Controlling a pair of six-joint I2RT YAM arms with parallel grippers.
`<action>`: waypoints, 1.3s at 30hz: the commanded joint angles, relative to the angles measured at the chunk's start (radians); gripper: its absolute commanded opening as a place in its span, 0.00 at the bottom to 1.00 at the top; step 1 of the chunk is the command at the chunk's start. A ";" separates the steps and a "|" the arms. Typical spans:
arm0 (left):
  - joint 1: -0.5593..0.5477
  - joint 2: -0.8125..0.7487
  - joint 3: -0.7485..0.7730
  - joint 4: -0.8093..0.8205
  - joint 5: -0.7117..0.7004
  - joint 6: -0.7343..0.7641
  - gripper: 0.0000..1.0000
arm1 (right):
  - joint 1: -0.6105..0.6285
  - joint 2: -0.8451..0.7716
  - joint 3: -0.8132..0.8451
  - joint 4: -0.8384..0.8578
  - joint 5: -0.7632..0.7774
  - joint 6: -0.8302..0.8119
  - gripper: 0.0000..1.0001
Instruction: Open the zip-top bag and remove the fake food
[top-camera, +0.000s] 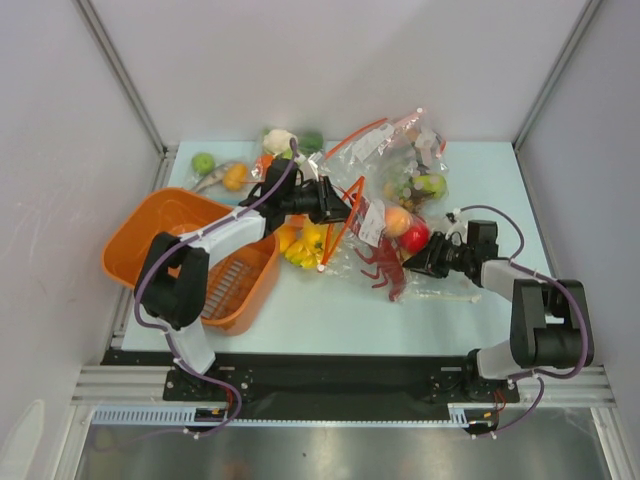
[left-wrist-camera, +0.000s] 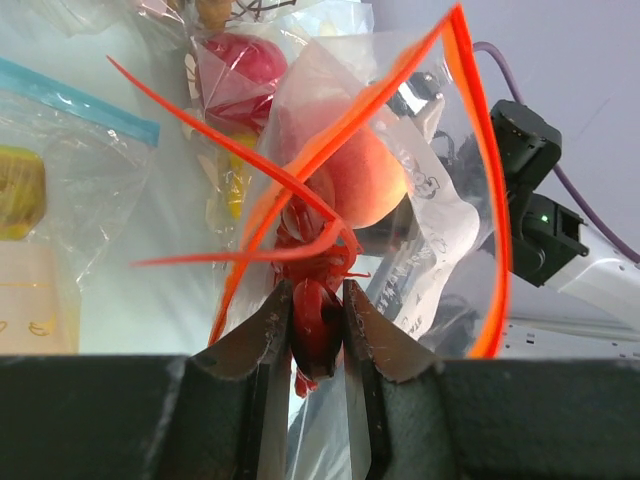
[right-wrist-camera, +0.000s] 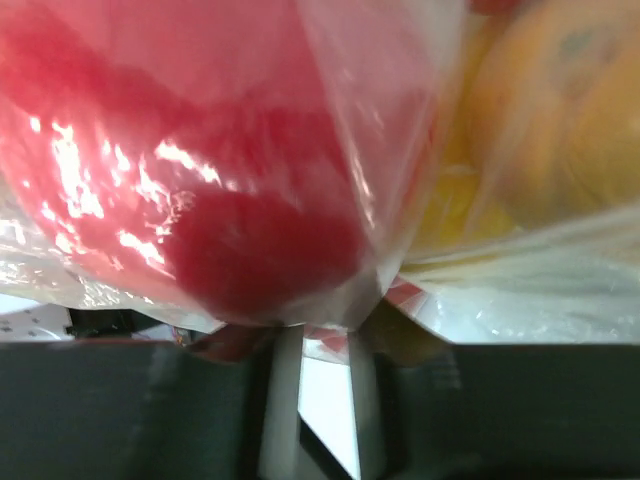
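- The right gripper (right-wrist-camera: 325, 340) sits nearest, toward the near-right of the table (top-camera: 300, 320). Its fingers are almost together, pinching a fold of clear film from the zip-top bag (top-camera: 385, 190) just under a red apple (right-wrist-camera: 200, 180).
- The bag lies at the table's middle and runs toward the right gripper. Its zip strip (left-wrist-camera: 470, 150) gapes in a loop, so the mouth looks open.
- The left gripper (left-wrist-camera: 315, 295) is closed at that mouth on a dark-red part of the lobster (top-camera: 385, 268). I cannot tell whether film lies between pads and toy.
- The film should handle as thin, limp and slippery, so the stiffer strip or a bunched fold looks safest to hold.
- The toys look light, hard and glossy. The round fruits would likely slip, while the lobster's narrow parts offer better purchase.
- The left wrist view shows the strip's open loop, the grip on the lobster and a peach-orange fruit (left-wrist-camera: 365, 180) behind it.
- Only the right wrist view shows the pinch on the film.
- Only the top view shows the layout, with 1 orange basket (top-camera: 150, 225) at the left edge.
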 joint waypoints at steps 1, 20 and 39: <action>0.005 0.003 0.027 0.058 0.049 -0.019 0.00 | 0.012 0.018 0.011 0.057 -0.037 -0.015 0.20; 0.067 -0.041 0.036 0.093 0.232 -0.025 0.00 | -0.060 -0.249 0.089 -0.268 0.358 -0.133 0.00; 0.143 -0.090 0.144 -0.201 0.269 0.212 0.00 | -0.095 -0.264 0.095 -0.319 0.422 -0.139 0.00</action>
